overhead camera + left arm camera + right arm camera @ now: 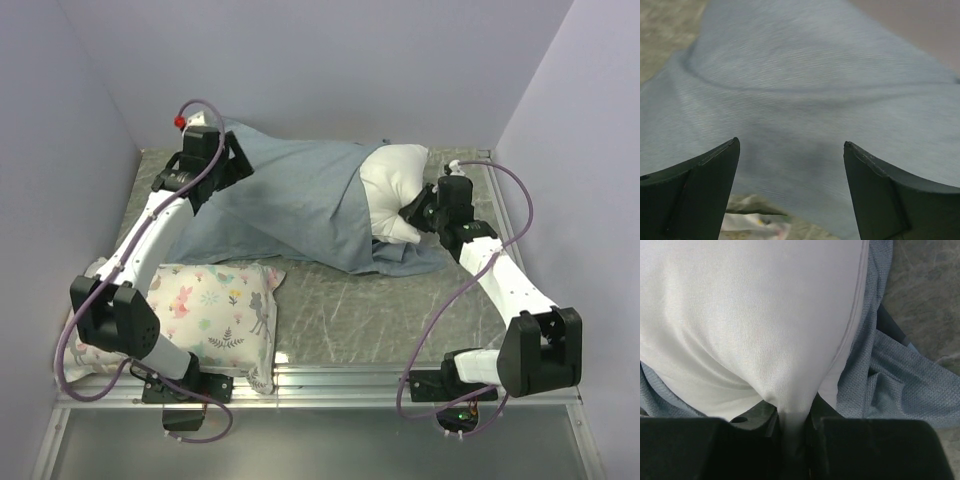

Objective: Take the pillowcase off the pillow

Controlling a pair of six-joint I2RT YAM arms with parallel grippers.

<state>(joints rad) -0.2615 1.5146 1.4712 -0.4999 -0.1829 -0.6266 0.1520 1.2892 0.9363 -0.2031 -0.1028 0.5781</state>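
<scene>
The slate-blue pillowcase point(290, 200) lies across the back of the table, covering most of the white pillow point(392, 180), whose right end sticks out of its mouth. My left gripper point(222, 150) hovers over the case's far left end, open, with only blue cloth point(805, 100) beneath its spread fingers point(700, 195). My right gripper point(412, 212) is shut on a pinched fold of the pillow point(765, 330) at its exposed right end. Bunched blue pillowcase point(890, 385) lies in front of that grip.
A smaller white pillow printed with flowers and deer point(215, 310) lies at the front left, partly under my left arm. Grey walls close in the left, back and right. A metal rail point(340, 378) runs along the front edge of the marbled table point(380, 310).
</scene>
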